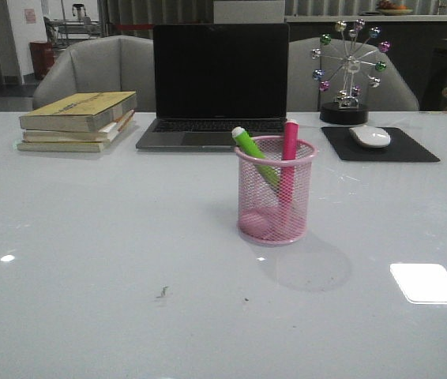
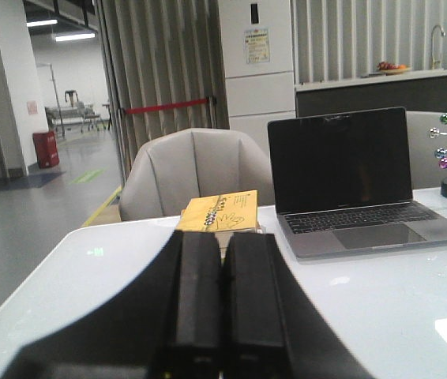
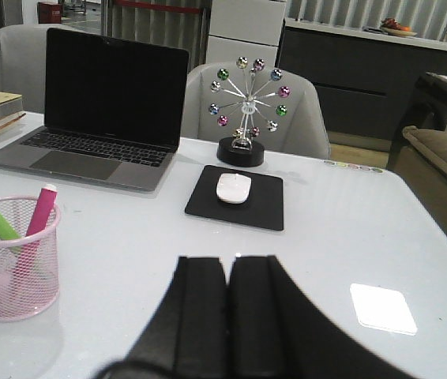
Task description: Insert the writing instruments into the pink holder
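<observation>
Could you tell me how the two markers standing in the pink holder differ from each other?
The green marker leans steeply toward the left arm's side, its pale end over the rim; the pink marker stands nearly upright. The green marker's top end is whitish, while the pink marker's top is pink. Both sit inside the pink holder, bottoms down, tops poking above the rim, and neither is held by a gripper.

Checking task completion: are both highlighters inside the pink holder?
Yes. The green highlighter and pink highlighter both stand inside the pink holder, leaning on its rim, tops poking above.
</observation>
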